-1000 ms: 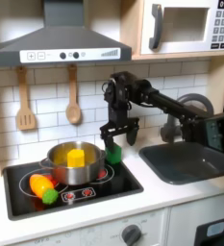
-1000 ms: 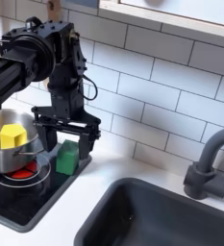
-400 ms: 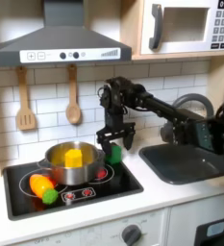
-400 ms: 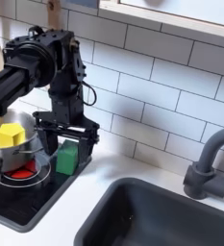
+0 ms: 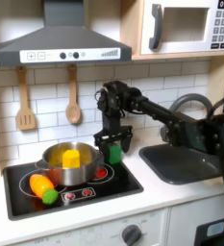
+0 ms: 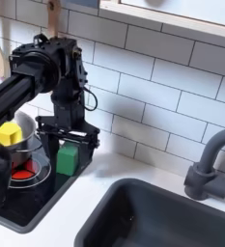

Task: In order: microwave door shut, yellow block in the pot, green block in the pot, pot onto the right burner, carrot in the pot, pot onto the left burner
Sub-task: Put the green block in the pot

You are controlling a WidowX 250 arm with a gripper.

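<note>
Second exterior view, tool (image 6: 66, 154) astride green block (image 6: 67, 158)

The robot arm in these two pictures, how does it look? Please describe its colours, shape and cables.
The arm is matte black throughout, built from boxy segments joined by chunky motor blocks. Thin black cables loop along its side near the wrist in the second exterior view. Its hand has two flat black fingers hanging from a wide black crossbar. No readable markings are visible in either exterior view.

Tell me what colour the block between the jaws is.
Dark green. The green block shows best in the second exterior view, on the stove beside the pot.
</note>
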